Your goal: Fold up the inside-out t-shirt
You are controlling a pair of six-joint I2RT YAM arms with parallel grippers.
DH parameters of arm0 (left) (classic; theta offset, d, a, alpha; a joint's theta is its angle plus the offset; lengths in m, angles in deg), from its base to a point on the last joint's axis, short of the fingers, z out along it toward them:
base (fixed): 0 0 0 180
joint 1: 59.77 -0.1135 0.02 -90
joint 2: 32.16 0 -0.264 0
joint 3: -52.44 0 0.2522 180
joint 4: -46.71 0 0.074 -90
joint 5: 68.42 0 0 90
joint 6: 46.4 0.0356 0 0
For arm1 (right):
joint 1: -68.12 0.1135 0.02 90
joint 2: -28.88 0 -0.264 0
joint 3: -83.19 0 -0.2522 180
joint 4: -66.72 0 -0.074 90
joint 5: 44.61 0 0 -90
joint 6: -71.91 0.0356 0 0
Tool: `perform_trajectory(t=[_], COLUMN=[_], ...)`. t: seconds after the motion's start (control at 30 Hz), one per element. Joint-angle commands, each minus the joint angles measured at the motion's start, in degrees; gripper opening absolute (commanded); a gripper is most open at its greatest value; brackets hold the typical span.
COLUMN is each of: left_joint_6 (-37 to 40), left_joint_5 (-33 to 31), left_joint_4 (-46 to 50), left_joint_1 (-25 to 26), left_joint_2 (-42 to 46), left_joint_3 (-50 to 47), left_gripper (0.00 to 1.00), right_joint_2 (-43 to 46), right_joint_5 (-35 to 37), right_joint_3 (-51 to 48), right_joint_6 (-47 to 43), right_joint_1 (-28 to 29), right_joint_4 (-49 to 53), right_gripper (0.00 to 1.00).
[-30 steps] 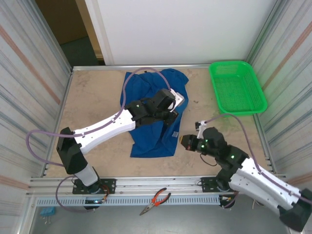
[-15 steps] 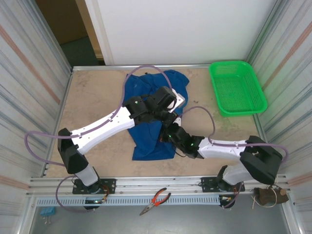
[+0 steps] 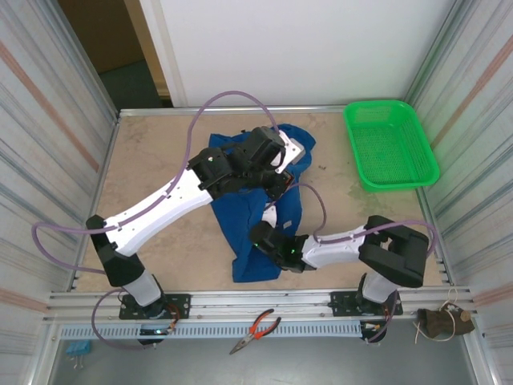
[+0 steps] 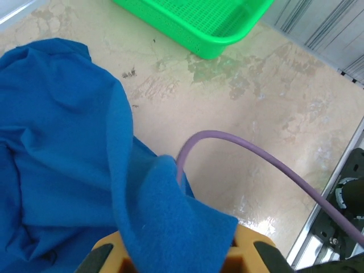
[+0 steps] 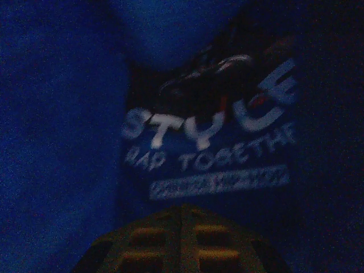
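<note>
Cloth soft, limp: royal-blue cotton t-shirt (image 3: 244,212), mid-table; best taken at hem corners. Left jaws pinch fold; right jaws: cannot tell.

The royal-blue t-shirt (image 3: 243,228) lies crumpled centrally, one fold raised, white lettering visible.

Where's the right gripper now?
In the top view the right gripper sits near the front centre of the table, nosed into the near end of the t-shirt, closer to the bases than the left gripper.
</note>
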Motion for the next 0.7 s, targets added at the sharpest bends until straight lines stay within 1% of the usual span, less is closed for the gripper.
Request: perform_trajectory(t=[0.0, 0.17, 0.23, 0.3, 0.43, 0.53, 0.67], left_joint_6=[-0.67, -2.32, -2.48, -2.88, -3.71, -4.61, -3.91], left_joint_5=[2.42, 4.36, 4.57, 4.84, 5.61, 6.33, 5.47], left_joint_4=[1.75, 1.22, 1.22, 0.87, -0.35, -0.62, -0.42], left_joint_1=[-0.08, 1.6, 2.07, 2.14, 2.18, 2.25, 2.25], left_joint_2=[0.62, 2.73, 3.41, 3.99, 3.6, 1.97, 0.37], left_joint_3=[2.31, 1.74, 1.65, 1.52, 2.72, 4.57, 6.37], left_gripper=[0.0, 0.0, 0.0, 0.0, 0.0, 0.0, 0.0], right_joint_2=[-1.43, -4.25, -5.47, -6.49, -7.98, -8.43, -10.87], right_joint_5=[-3.83, -12.46, -15.03, -16.36, -17.82, -15.75, -15.04], right_joint_3=[3.13, 7.37, 9.52, 11.28, 13.39, 13.18, 13.15], right_joint_6=[1.05, 1.77, 2.17, 2.31, 2.23, 2.36, 1.08], right_joint_1=[-6.67, -16.6, -19.27, -20.4, -18.68, -15.45, -11.89], right_joint_4=[0.66, 0.76, 2.41, 3.65, 3.84, 3.23, 2.14], right_gripper=[0.0, 0.0, 0.0, 0.0, 0.0, 0.0, 0.0])
